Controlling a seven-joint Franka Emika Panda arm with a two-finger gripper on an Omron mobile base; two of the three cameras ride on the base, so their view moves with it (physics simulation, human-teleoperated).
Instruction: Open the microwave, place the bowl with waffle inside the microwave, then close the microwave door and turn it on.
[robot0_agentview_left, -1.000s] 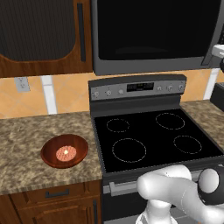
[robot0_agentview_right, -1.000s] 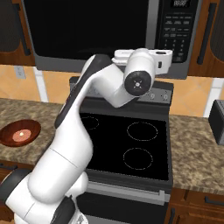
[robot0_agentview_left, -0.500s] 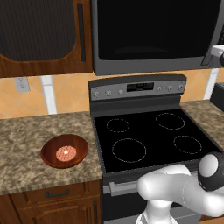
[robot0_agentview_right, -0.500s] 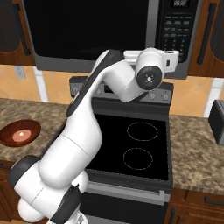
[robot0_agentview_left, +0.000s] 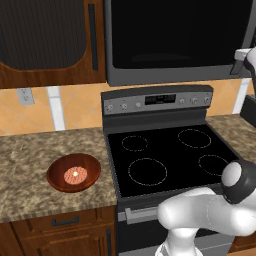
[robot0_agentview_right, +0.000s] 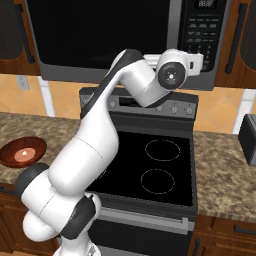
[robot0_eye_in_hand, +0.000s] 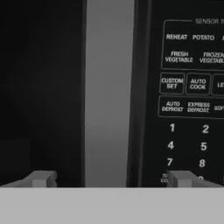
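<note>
The microwave (robot0_agentview_right: 125, 40) hangs above the stove (robot0_agentview_left: 170, 155), its door (robot0_agentview_left: 175, 37) flush in the frame. In the hand view the door's one vertical grey bar handle (robot0_eye_in_hand: 109, 92) stands between the black glass and the keypad (robot0_eye_in_hand: 192, 96), whose right column of buttons is cut off by the edge. The gripper (robot0_eye_in_hand: 109, 178) sits just before the handle, its two fingertips (robot0_eye_in_hand: 41, 178) spread apart to either side of the bar, clamped on nothing. One bowl (robot0_agentview_left: 74, 172) rests on the granite counter (robot0_agentview_left: 30, 170) left of the stove, near the front edge, holding one waffle (robot0_agentview_left: 75, 174). Bare counter surrounds the bowl. The stove shows four burner rings.
</note>
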